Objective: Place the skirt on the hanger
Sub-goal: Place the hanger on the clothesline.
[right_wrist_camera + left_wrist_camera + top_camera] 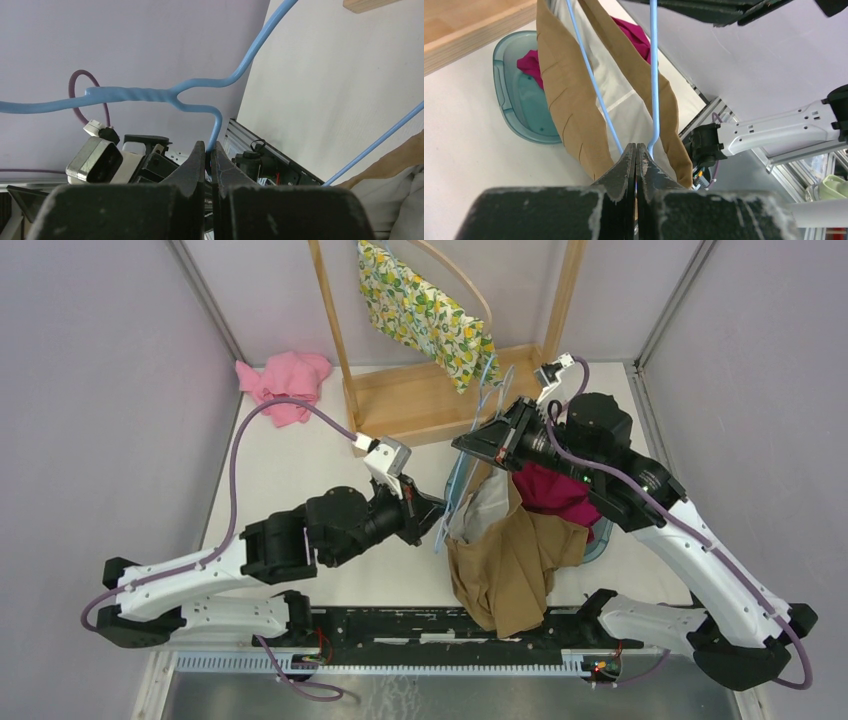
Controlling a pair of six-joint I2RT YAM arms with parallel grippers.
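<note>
A light blue wire hanger [462, 475] is held up by my right gripper. A tan skirt [510, 565] with white lining hangs from it, its hem near the table's front edge. My left gripper [438, 515] is shut, empty, near the hanger's lower corner; in the left wrist view the blue wire [594, 85] passes behind the closed fingers, with the skirt [566, 105] draped around the wire beyond. My right gripper [472, 445] is shut on the hanger near its neck; in the right wrist view the gripper [208, 146] clamps the wire just below the twisted neck [130, 93].
A teal basin [598, 545] with a magenta cloth [555, 490] lies under the right arm; it also shows in the left wrist view [511, 95]. A wooden rack [420, 405] at the back carries a yellow floral garment [420, 310]. A pink cloth [285, 380] lies at back left.
</note>
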